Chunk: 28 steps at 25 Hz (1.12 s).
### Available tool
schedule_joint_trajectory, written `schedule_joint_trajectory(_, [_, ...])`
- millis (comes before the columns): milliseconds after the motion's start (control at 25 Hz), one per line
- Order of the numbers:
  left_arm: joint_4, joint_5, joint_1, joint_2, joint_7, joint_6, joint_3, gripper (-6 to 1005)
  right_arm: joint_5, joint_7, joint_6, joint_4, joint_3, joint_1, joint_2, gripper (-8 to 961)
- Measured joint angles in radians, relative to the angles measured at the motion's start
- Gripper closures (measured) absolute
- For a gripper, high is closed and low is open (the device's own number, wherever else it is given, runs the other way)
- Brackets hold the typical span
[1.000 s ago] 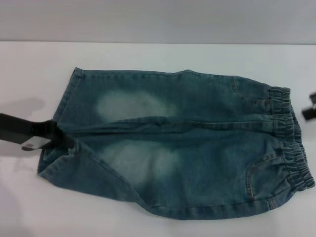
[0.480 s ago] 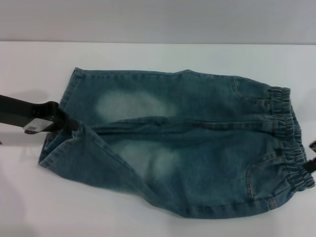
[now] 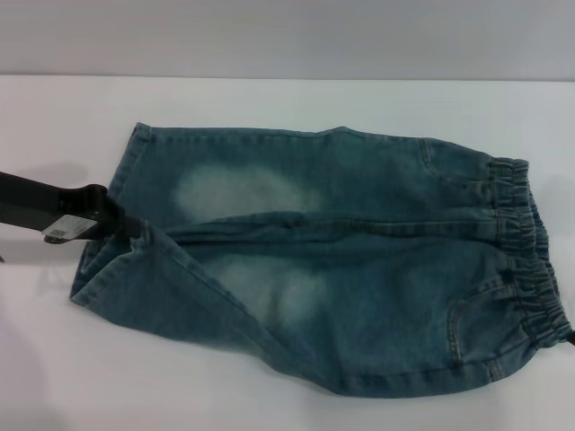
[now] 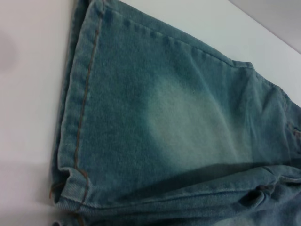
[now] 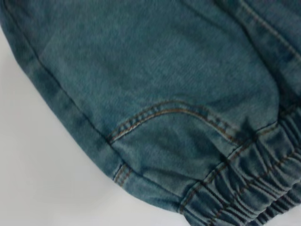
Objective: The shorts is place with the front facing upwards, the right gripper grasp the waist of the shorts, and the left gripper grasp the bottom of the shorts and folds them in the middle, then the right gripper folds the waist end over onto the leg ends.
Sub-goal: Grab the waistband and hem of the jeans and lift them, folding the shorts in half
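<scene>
Head view shows the shorts [image 3: 332, 269] on the white table [image 3: 269, 99], near leg end lifted, waist end [image 3: 530, 251] toward my right, leg ends [image 3: 112, 224] toward my left. My left gripper [image 3: 121, 226] seems pinched on the near hem, though I cannot tell for sure. My right gripper barely shows. Denim is soft and limp, so I grip the seamed edges.

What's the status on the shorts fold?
Left claw at leg hems, grip unclear. Right claw barely visible by waistband. Shorts unfolded, near leg hem lifted. No obstructions.
</scene>
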Motion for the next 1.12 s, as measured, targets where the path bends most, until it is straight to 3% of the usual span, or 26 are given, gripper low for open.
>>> schedule_joint_trajectory(800, [-0.001, 0.001, 0.012, -0.011, -0.001, -0.006, 0.002, 979, 0.007, -0.003, 0.051, 0.065, -0.041, 0.012, 0.015, 203])
schedule_joint_trajectory(1120, [-0.003, 0.001, 0.011, -0.011, 0.003, -0.006, 0.002, 979, 0.081, -0.016, 0.041, 0.064, -0.042, 0.018, 0.017, 203])
